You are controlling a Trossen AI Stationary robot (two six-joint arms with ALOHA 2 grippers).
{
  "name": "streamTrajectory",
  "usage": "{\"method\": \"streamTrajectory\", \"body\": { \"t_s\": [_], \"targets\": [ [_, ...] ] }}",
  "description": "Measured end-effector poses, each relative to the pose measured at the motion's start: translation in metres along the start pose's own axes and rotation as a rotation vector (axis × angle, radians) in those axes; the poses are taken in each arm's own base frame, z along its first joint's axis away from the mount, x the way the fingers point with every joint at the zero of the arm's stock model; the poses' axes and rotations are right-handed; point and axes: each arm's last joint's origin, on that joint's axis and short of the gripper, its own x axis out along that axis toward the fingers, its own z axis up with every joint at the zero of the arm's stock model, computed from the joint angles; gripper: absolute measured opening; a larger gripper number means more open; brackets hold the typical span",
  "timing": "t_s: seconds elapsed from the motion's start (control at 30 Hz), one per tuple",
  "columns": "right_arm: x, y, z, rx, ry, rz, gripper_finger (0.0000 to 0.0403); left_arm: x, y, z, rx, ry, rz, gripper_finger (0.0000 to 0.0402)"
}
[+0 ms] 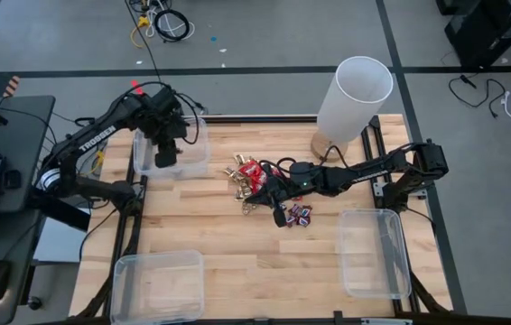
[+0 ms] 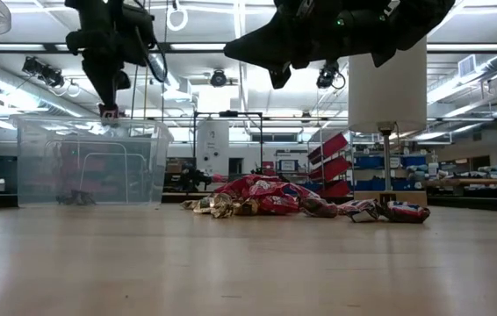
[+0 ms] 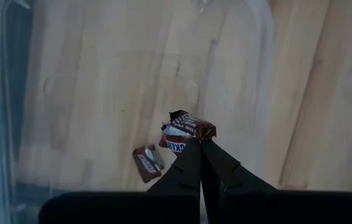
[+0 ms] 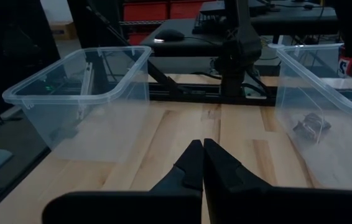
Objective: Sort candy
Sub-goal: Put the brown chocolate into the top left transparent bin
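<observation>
Clear plastic bin (image 1: 171, 152) sits at the table's far left. Left gripper (image 1: 166, 149) hangs over it, fingers pressed together and pinching a dark mini bar (image 3: 185, 129) by its wrapper. Left wrist view shows a second mini bar (image 3: 147, 163) lying on the bin floor below, apart from the held one. Low view shows the held bar's red-and-white end (image 2: 108, 112) just above the bin rim, and a dark piece (image 2: 76, 197) resting inside on the bottom.

Front left: a second bin (image 1: 158, 284) near the table edge.

Table (image 1: 237, 244) is pale wood planks. Centre: candy pile (image 1: 254, 181), red packets and gold pieces heaped and touching, a few purple-brown bars (image 1: 297, 215) just beside it towards the front. In the low view the pile (image 2: 270, 197) spreads along the boards.

Right gripper (image 1: 278, 191) hovers over the pile's right side, raised off the table as the low view shows. Fingers (image 4: 196, 163) pressed together, nothing between them.

Far right of centre: tall white cylinder (image 1: 353, 99) on a wooden base. Front right: third bin (image 1: 375, 253).
</observation>
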Motion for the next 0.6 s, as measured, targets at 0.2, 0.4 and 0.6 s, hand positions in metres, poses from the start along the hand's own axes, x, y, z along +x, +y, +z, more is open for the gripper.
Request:
{"method": "streamTrajectory", "body": {
  "t_s": [0.2, 0.4, 0.6],
  "targets": [
    [0.0000, 0.0000, 0.0000, -0.002, 0.000, 0.000, 0.0000, 0.0004, -0.0008, -0.0004, -0.001, -0.001, -0.026, 0.0000],
    [0.0000, 0.0000, 0.0000, -0.003, 0.000, 0.000, 0.0000, 0.0004, -0.0009, -0.0006, 0.006, 0.001, -0.026, 0.0000],
    [0.0000, 0.0000, 0.0000, -0.003, 0.000, 0.000, 0.0000, 0.0004, -0.0004, -0.0009, 0.015, 0.013, -0.007, 0.0000]
  ]
}}
